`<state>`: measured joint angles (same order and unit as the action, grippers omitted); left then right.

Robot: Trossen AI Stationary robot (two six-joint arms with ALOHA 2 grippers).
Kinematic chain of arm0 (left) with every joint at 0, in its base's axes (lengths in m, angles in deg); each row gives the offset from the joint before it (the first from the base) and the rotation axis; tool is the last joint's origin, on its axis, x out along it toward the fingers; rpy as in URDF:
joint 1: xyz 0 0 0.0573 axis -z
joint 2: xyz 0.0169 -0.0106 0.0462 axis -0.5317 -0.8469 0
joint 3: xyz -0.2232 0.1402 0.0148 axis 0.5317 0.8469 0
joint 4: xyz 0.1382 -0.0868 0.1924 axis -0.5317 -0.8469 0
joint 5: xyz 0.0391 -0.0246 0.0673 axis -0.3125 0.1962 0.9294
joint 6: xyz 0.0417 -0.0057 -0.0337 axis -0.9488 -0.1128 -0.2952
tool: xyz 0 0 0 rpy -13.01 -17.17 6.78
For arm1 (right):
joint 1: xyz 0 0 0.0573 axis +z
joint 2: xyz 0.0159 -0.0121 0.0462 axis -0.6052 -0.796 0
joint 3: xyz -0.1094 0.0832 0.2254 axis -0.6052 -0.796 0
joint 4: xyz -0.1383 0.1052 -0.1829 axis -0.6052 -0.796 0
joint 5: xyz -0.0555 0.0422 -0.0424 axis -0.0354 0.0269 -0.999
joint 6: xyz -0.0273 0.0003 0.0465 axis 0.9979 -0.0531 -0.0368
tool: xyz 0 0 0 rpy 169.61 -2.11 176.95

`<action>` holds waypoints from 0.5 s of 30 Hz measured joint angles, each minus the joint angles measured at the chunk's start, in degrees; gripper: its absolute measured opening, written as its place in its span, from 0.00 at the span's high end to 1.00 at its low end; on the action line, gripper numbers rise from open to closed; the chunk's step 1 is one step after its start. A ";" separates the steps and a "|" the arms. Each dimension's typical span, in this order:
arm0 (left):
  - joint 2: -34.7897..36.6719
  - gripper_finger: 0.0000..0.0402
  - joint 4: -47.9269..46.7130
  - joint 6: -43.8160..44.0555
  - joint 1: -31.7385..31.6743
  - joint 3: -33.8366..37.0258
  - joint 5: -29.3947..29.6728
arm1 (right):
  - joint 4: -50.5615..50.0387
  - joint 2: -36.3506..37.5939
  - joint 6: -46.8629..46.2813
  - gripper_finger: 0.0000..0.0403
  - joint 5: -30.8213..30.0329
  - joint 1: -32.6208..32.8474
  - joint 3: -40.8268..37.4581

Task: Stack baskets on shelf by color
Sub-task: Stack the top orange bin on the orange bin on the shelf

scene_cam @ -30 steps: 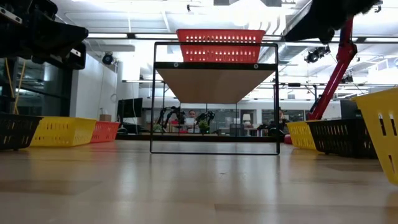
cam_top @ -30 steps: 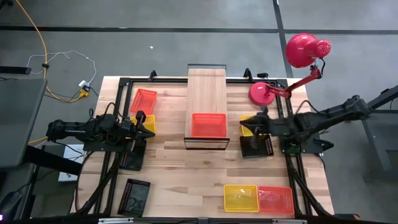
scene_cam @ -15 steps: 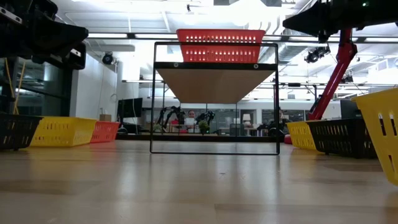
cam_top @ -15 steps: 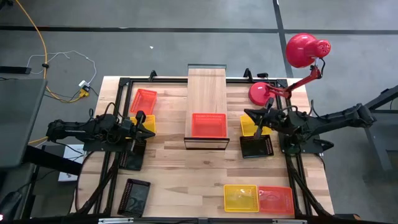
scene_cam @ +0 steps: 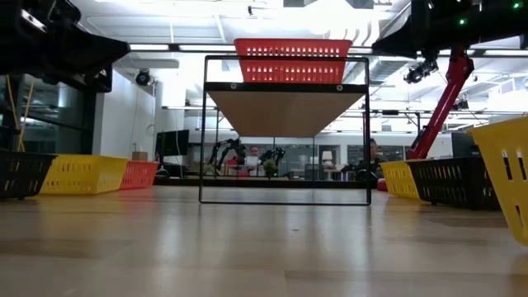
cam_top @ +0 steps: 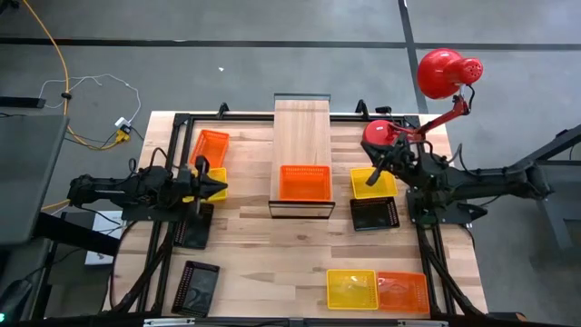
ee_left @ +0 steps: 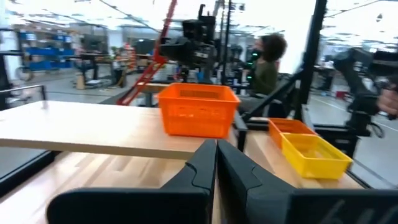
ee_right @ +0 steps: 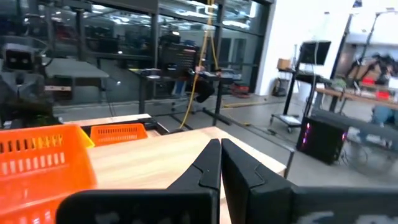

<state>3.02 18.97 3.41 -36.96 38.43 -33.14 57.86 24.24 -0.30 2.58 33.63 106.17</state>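
From the high view, one orange basket sits on the shelf at its 6 o'clock end, the rest are scattered on the table, and the right gripper hangs over the yellow basket at the shelf's 3 o'clock while the left gripper waits at 9 o'clock. Both wrist views show fingers pressed together, holding nothing. These mesh trays look light, fairly stiff and a bit slick, so pinching a side wall at the rim seems best.

Two dark arms reach inward from opposite sides. The left tool sits at nine o'clock, pointing toward three, its fingers pressed together. The right tool sits at three o'clock, raised, fingers likewise pressed together.
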 joint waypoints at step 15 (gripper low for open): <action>-5.13 0.82 -3.10 7.49 -0.25 -2.82 14.83 | -6.12 -0.06 -17.91 1.00 6.76 -2.36 0.00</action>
<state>-2.12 15.87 10.91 -37.22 35.60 -18.31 51.74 24.18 -18.21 9.34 31.27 106.17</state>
